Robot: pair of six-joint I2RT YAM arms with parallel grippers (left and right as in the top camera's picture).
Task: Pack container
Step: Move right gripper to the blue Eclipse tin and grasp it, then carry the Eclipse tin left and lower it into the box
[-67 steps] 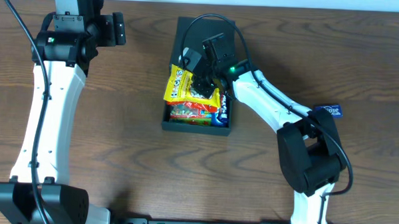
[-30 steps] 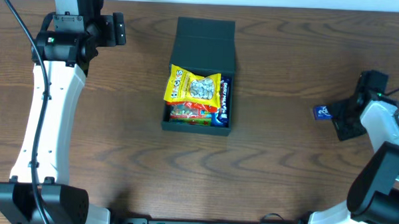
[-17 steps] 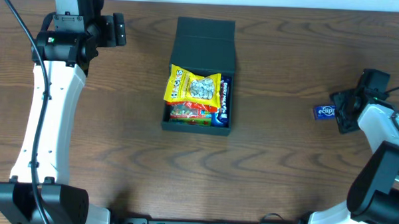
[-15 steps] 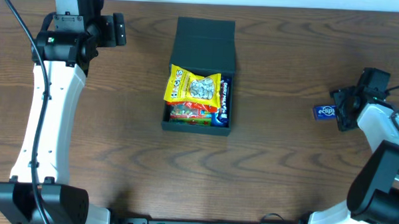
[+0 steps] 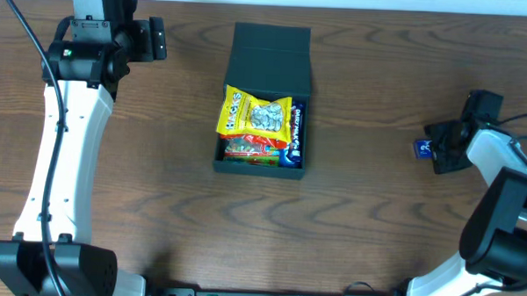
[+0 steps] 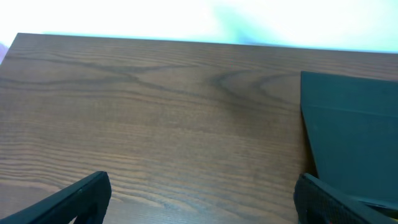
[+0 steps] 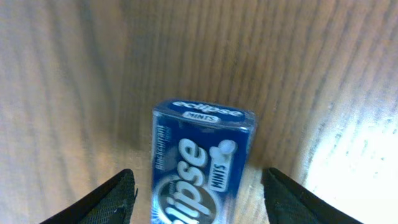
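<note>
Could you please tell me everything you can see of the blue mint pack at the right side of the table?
The mint pack is a small dark blue box with a glossy look, printed "eclipse MINTS" in white on its broad face and on one end. It seems shut. It lies flat on the wooden table, far to the right of the green box. The open right pincer straddles it, with a gap showing at each side.
</note>
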